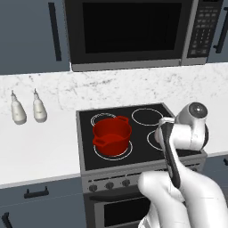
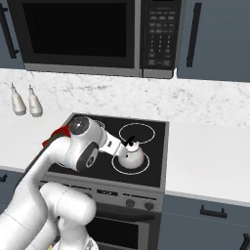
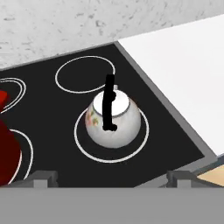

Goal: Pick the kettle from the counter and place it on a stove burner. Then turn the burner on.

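The small silvery-white kettle [image 3: 113, 124] with its thin black handle stands upright inside the front right burner ring [image 3: 112, 161] of the black stove top [image 3: 52, 109]. From the right base view the kettle [image 2: 132, 156] sits just beyond my hand. My gripper [image 3: 111, 178] is open, its two fingertips wide apart at the bottom of the hand view, above and short of the kettle, with nothing between them. The gripper [image 2: 121, 146] is close to the kettle handle. The white counter [image 3: 183, 61] lies to the right of the stove.
A red two-handled pot [image 1: 112, 135] occupies the front left burner. Stove knobs [image 1: 109, 185] line the front panel. Two white bottles [image 1: 29, 109] stand on the left counter [image 1: 40, 147]. A microwave [image 1: 133, 31] hangs above the stove.
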